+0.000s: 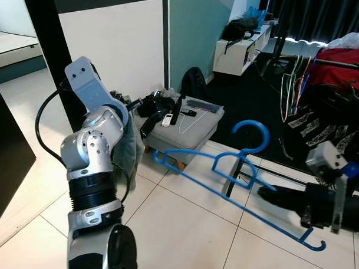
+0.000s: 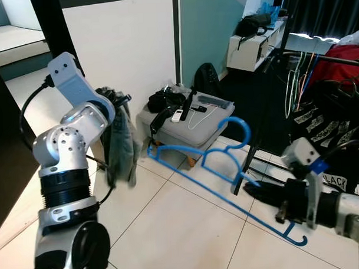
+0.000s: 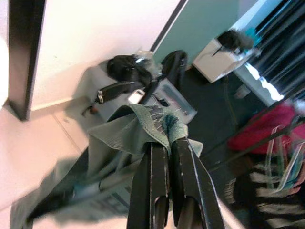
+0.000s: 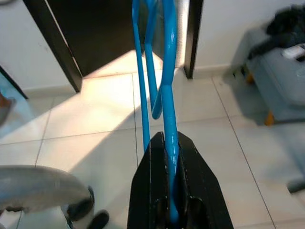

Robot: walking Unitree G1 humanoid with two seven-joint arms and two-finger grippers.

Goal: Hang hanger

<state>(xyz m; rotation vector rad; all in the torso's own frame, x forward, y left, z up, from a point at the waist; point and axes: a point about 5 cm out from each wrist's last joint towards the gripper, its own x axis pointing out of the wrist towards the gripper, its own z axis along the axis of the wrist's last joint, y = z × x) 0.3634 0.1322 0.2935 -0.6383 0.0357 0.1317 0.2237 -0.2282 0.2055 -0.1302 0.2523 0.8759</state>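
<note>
Tiled floor (image 1: 188, 228) fills the lower half of the eye views, with a white wall panel (image 1: 117, 48) at 12 o'clock. Clothes rack (image 1: 336, 64) at 2 o'clock carries a red garment (image 1: 342, 73) and several thin hangers (image 1: 293, 86). White low cabinet (image 1: 238, 50) farther back at 1 o'clock has a black bag (image 1: 238, 27) on top. Grey ottoman (image 1: 188, 125) near centre holds black straps and gear (image 1: 158, 106), a white remote (image 1: 168, 118) and a flat grey box (image 1: 201, 104). Blue hanger (image 1: 228, 168) stretches from centre toward 4 o'clock, hook (image 1: 253, 135) up, above the floor, short of the rack. Right gripper (image 4: 170, 191) at 4 o'clock is clamped on the hanger's upper sloping arm. Left gripper (image 3: 167, 157) at 9 o'clock pinches a grey-green cloth (image 3: 138, 129), which droops beside the arm.
</note>
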